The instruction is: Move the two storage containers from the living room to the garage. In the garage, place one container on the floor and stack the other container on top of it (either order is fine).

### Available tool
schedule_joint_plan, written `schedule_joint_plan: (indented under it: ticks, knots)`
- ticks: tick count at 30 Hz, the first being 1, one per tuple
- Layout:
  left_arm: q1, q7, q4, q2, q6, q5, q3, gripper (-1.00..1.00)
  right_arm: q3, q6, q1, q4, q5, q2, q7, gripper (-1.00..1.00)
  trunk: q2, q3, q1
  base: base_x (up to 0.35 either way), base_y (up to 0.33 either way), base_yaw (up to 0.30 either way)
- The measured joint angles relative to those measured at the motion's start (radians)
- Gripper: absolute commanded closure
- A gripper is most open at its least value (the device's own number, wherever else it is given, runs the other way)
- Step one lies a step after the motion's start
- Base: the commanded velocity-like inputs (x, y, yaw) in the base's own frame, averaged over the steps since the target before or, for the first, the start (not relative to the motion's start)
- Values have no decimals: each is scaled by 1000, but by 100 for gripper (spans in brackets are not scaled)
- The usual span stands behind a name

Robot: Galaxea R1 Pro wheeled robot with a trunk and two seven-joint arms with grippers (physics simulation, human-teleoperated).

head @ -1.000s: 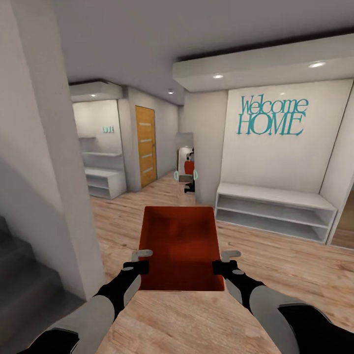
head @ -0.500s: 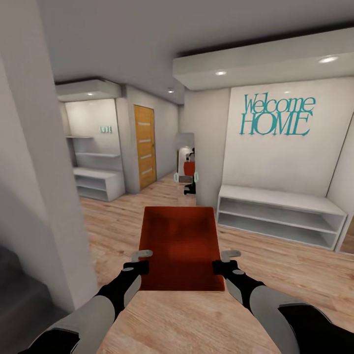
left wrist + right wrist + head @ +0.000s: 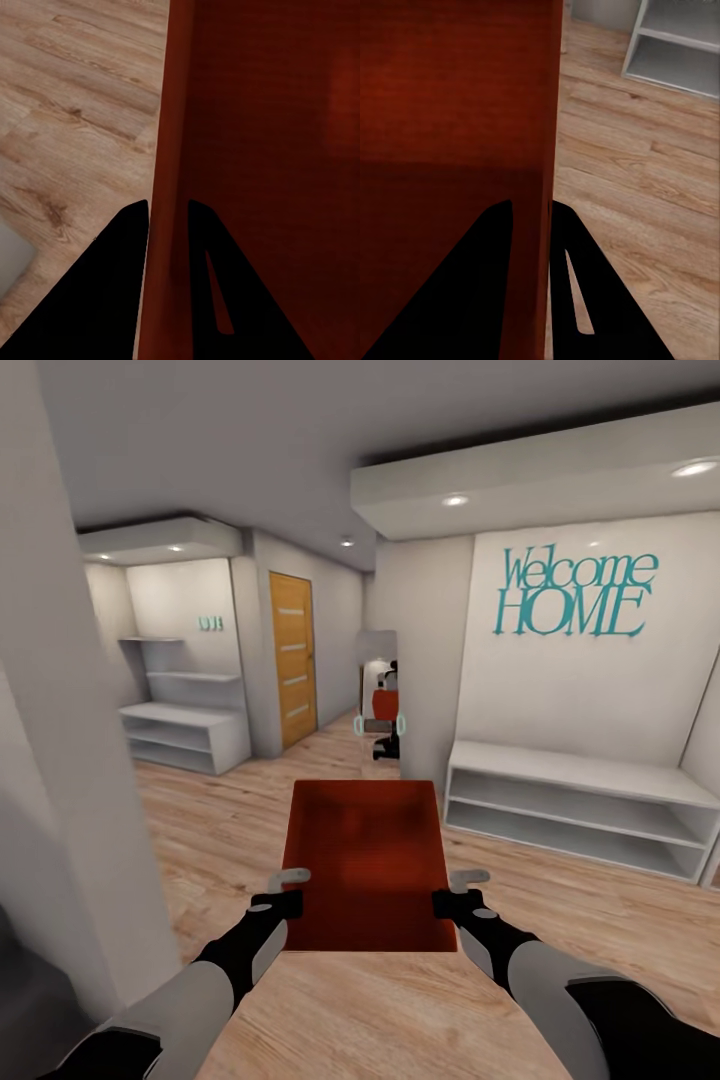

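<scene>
Both pincers clamp opposite long walls of one orange-red storage container (image 3: pixel 366 863), left pincer (image 3: pixel 287 890) and right pincer (image 3: pixel 457 893) each pinching a wall between its fingers, likely to keep it level above the wood plank floor (image 3: pixel 600 920) while crossing the entry hall.

The container (image 3: pixel 365 860) looks like matt orange-red plastic, its walls smooth and its bottom faintly ribbed. Beneath it, the floor (image 3: pixel 600 920) is light wood plank with clear grain and a low sheen. Beyond the container, the shelf unit (image 3: pixel 580 805) is smooth matt white, and the door (image 3: pixel 292 658) left of it is warm, satin-finished wood. Both claws (image 3: pixel 285 890) (image 3: pixel 462 892) gripping the container look like matt black plastic with pale grey tips.
</scene>
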Motion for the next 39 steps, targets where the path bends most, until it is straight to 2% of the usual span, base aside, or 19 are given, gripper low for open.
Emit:
schedule_joint_plan:
  ticks: [16,33,39]
  knots:
    - [0,0,-11,3,12,-1,-5,100,-3,0,0,0,-4,1,0,100,0,0,0,322,0,5]
    - [0,0,-2,0,2,0,-1,100,0,0,0,0,-1,0,0,100,0,0,0,322,0,244]
    - [0,0,-7,2,8,0,-4,100,-3,0,0,0,-1,1,-1,100,0,0,0,322,0,82]
